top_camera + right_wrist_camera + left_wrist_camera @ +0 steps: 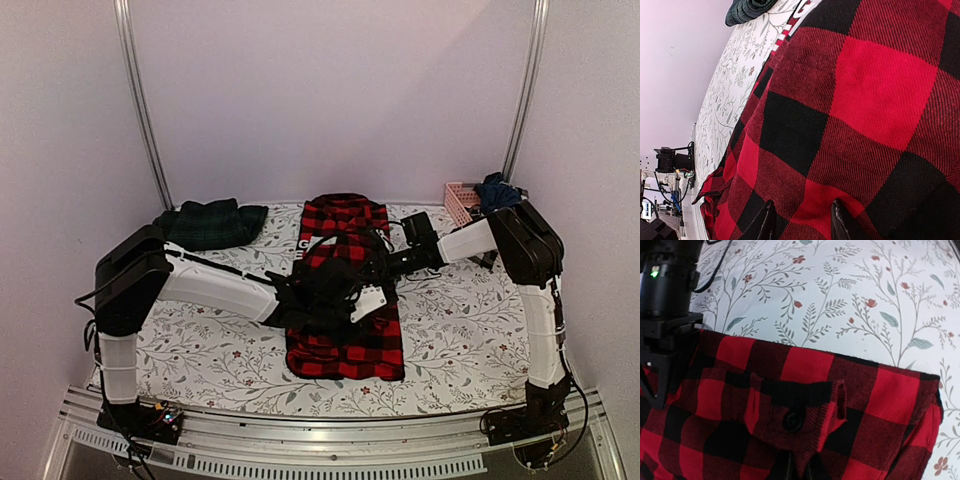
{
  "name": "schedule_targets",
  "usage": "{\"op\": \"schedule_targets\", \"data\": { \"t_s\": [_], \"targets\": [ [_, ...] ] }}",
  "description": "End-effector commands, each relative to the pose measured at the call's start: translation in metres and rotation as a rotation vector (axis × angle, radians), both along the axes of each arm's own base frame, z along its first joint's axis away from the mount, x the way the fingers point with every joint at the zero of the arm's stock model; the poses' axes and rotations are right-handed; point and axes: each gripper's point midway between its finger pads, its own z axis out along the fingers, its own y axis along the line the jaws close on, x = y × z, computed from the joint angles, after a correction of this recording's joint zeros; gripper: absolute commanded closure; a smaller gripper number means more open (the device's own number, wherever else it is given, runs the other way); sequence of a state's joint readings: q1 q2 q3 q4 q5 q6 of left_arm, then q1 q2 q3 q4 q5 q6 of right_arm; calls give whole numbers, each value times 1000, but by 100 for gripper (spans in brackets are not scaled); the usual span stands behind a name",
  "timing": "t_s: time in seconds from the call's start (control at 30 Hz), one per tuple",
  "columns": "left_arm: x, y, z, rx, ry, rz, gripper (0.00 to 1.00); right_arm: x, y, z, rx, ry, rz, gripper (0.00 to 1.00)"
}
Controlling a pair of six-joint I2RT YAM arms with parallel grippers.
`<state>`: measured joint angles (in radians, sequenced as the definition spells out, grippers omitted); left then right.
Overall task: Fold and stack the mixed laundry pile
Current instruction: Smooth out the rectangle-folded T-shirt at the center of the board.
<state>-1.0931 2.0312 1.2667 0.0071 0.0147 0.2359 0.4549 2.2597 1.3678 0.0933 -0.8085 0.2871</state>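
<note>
Red-and-black checked flannel shirt [345, 350] lay lengthwise at centre of the top view on the white leaf-print tabletop [460, 330], both arms meeting over its middle. Left gripper [797, 471], at bottom edge of its wrist view: jaws together, pinched on a pucker of shirt just below the buttoned sleeve cuff [792, 417]. Right gripper [801, 220], at bottom of its view: jaws partway apart, flannel lying smooth across the gap. Looked like no clamp, tho whether it touched the cloth couldn't be told. Dark green tartan piece [212, 222] sat bunched upper left. Dark navy clothes [497, 190] hung over the pink slatted plastic basket [458, 200] upper right, well apart from the shirt.

Handling, prob.: light, soft, limp. Would sag from any single pinch, so 2 holds needed to carry an edge over. Brushed weave should give decent friction; not slippery, not fragile. Best holds: hem corners or a doubled edge. Avoid sleeve cuff & button, which would lift one layer only.
</note>
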Motion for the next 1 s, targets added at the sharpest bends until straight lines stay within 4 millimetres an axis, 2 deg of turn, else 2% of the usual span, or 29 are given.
{"op": "schedule_targets", "data": {
  "t_s": [0.0, 0.03, 0.1, 0.13, 0.17, 0.23, 0.27, 0.33, 0.37, 0.4, 0.47, 0.5, 0.57, 0.67, 0.7, 0.77, 0.8, 0.87, 0.93, 0.97],
  "targets": [
    [-21, 5, -11, 39, 64, -71, 81, -3, -7, -30, -62, 50, -14, 63],
    [-23, 7, -14, 47, 77, -72, 75, -3, -7, -29, -59, 50, -10, 63],
    [-25, 11, -10, 37, 81, -63, 55, -4, -6, -23, -52, 38, -2, 63],
    [-24, 13, -2, 17, 74, -50, 42, -3, -6, -14, -46, 18, -1, 63],
    [-23, 15, 7, -8, 65, -36, 34, -3, -6, -7, -43, -1, 1, 62],
    [-20, 20, 36, -92, 18, -2, 13, -1, -6, 15, -35, -52, 3, 60],
    [-18, 24, 51, -130, -9, 18, 2, 1, -6, 33, -26, -92, 2, 59],
    [-13, 33, 83, -220, -48, 61, 0, 4, -8, 59, -28, -167, -3, 56],
    [-5, 42, 98, -262, -69, 112, 0, 6, -10, 78, -24, -216, -10, 54],
    [0, 51, 112, -313, -72, 151, 0, 7, -12, 89, -29, -254, -15, 52],
    [12, 69, 127, -397, -38, 223, 0, 11, -16, 110, -43, -327, -39, 46],
    [17, 79, 128, -417, -19, 251, 0, 12, -19, 127, -37, -377, -49, 42],
    [18, 93, 128, -437, 45, 264, 0, 10, -23, 146, -20, -442, -47, 34],
    [0, 107, 120, -394, 44, 240, 0, 2, -35, 174, 121, -475, -4, 20],
    [-5, 112, 118, -382, 27, 253, 0, -3, -41, 182, 196, -435, 21, 16],
    [-7, 128, 113, -383, 20, 311, 0, -15, -55, 185, 318, -348, 82, 4],
    [-5, 138, 110, -398, 33, 363, 0, -18, -64, 180, 359, -300, 87, 1],
    [0, 157, 105, -440, 101, 458, 1, -26, -74, 164, 381, -158, 39, 1],
    [2, 173, 93, -473, 194, 547, 6, -38, -79, 141, 304, -99, -57, 1],
    [-1, 179, 87, -488, 246, 577, 9, -47, -83, 142, 265, -96, -96, 1]
  ]
}}
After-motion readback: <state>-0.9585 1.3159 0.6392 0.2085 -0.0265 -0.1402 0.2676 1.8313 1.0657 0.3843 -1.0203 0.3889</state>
